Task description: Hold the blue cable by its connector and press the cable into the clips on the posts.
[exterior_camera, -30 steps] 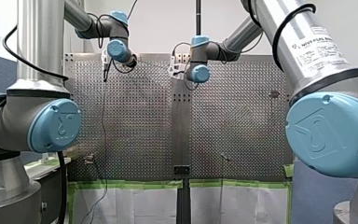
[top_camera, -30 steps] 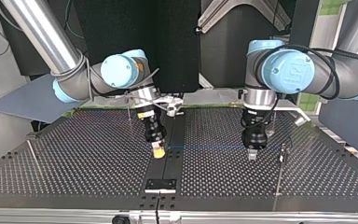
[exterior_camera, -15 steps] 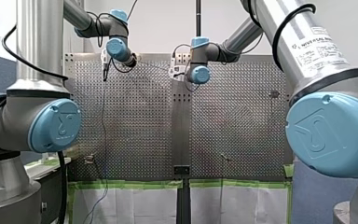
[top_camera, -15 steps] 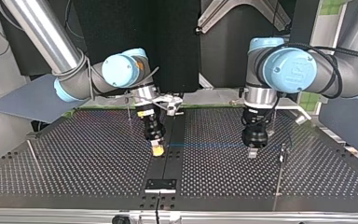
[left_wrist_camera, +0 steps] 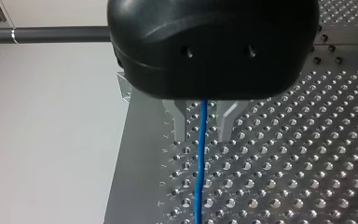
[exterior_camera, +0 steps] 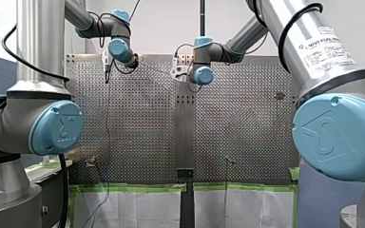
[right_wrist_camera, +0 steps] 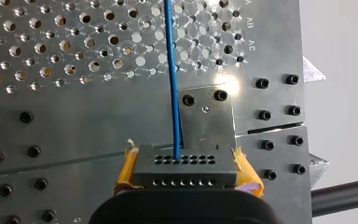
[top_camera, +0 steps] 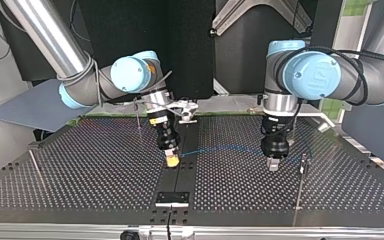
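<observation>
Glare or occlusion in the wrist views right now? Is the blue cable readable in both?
Right wrist view: one bright glare spot on the perforated table beside the blue cable, which reads clearly down to the connector in my right gripper. Left wrist view: no glare; my left gripper's black housing blocks the upper area, and the cable shows between its open fingers.

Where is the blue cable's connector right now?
Right wrist view: the connector is clamped between the yellow pads of my right tool, over the table's middle strip.

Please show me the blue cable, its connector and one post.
blue cable (top_camera: 220, 146): top view, middle of its span.
connector (right_wrist_camera: 185, 169): right wrist view, its holed face.
post (top_camera: 298, 192): top view, its shaft.
</observation>
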Available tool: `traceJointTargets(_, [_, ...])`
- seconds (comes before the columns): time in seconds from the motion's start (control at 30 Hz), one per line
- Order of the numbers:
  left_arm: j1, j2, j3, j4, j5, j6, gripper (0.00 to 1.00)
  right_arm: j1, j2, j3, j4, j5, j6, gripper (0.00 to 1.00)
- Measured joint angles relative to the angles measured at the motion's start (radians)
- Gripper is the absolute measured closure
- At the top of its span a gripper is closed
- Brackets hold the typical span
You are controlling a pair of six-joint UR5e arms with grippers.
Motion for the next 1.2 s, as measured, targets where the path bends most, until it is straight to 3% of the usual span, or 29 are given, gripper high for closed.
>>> traceJointTargets(0.17, [0.000,0.005,0.000,0.001,-0.001,0.001,0.75,0.000,0.000,0.000,0.000,0.000,0.000,1.00])
traceJointTargets(0.33, [0.003,0.006,0.000,0.002,-0.001,0.001,0.75,0.000,0.000,0.000,0.000,0.000,0.000,1.00])
traceJointTargets(0.37, [0.003,0.006,0.000,0.003,-0.001,0.001,1.00,0.000,0.000,0.000,0.000,0.000,0.000,1.00])
traceJointTargets(0.93, [-0.001,0.005,-0.002,0.004,0.007,-0.001,1.00,0.000,0.000,0.000,0.000,0.000,0.000,1.00])
traceJointTargets(1.2, [-0.012,-0.018,-0.053,0.042,0.007,0.004,1.00,0.000,0.000,0.000,0.000,0.000,0.000,1.00])
